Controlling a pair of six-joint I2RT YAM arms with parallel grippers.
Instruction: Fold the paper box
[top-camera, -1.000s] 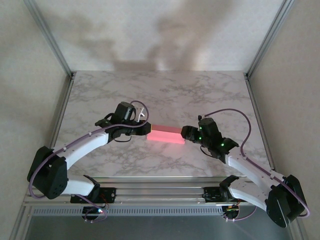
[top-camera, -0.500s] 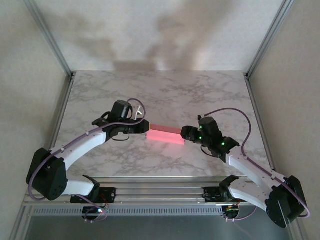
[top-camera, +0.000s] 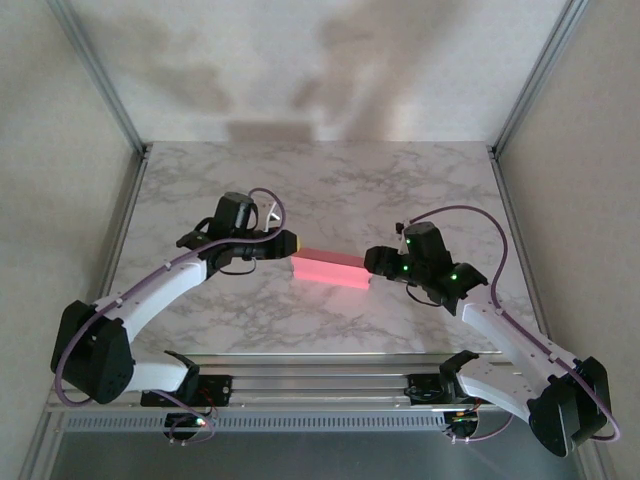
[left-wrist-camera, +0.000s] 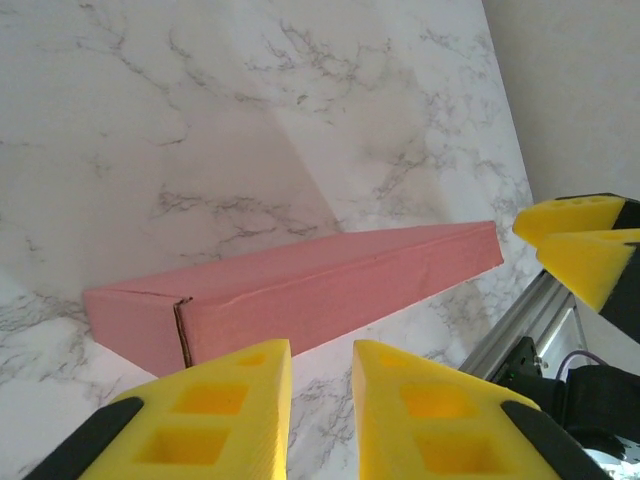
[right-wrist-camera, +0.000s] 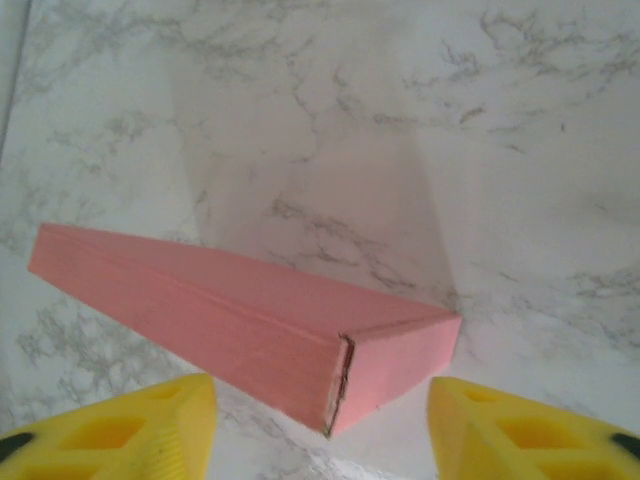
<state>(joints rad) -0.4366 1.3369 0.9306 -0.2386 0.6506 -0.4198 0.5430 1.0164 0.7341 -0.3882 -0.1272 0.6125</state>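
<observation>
Marble bench (top-camera: 330, 180): pink paper box (top-camera: 328, 268), lying flat. Left fingers (left-wrist-camera: 235, 385) narrowly parted, empty, near one end; right fingers (right-wrist-camera: 150, 420) wide apart, empty, facing the other.

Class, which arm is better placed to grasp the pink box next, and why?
Probably the right: the right gripper is open, its fingers flanking one end of the paper box. The left gripper has its fingers close together, a gap too narrow for the box.
</observation>
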